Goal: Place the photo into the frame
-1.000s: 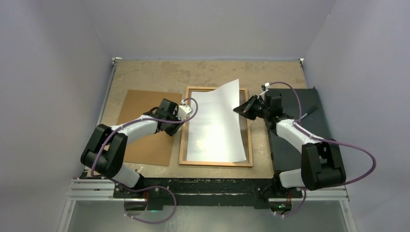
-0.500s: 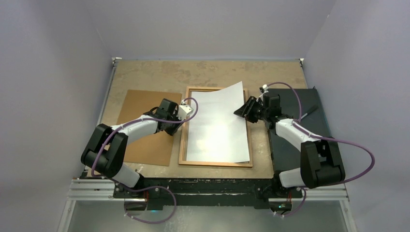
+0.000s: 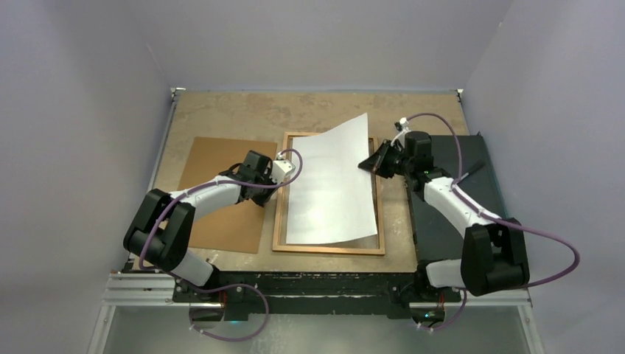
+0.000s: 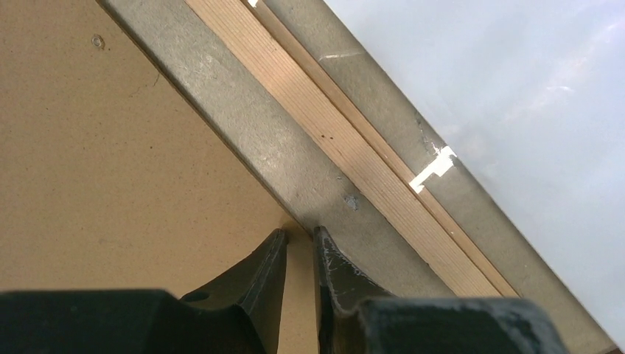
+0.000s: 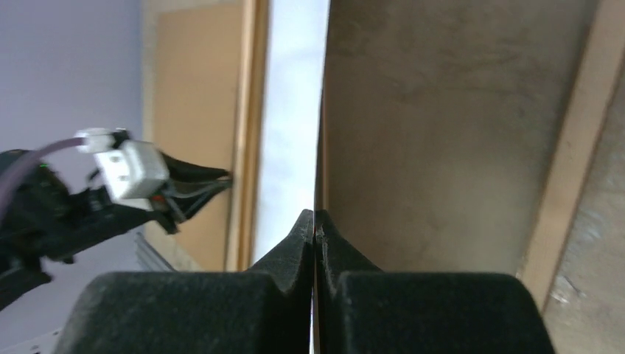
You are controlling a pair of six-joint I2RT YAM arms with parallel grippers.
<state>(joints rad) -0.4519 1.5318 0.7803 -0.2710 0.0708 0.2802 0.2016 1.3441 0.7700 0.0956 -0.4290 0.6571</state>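
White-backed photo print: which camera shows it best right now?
Top external: the whole white-backed rectangular photo print shows, tilted over the orange-brown wooden frame, right gripper pinching its edge. Right wrist sees only that edge strip; left wrist, one pale patch.

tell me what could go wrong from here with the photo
1. The photo sits skewed over the frame, its far corner past the far rail; lowered like this, it may land on the rails, not inside.
2. The right claw pinches only its right edge, so the thin sheet could bend or slip out.
3. The left claw is beside the left rail, off the photo, so nothing steadies that side.
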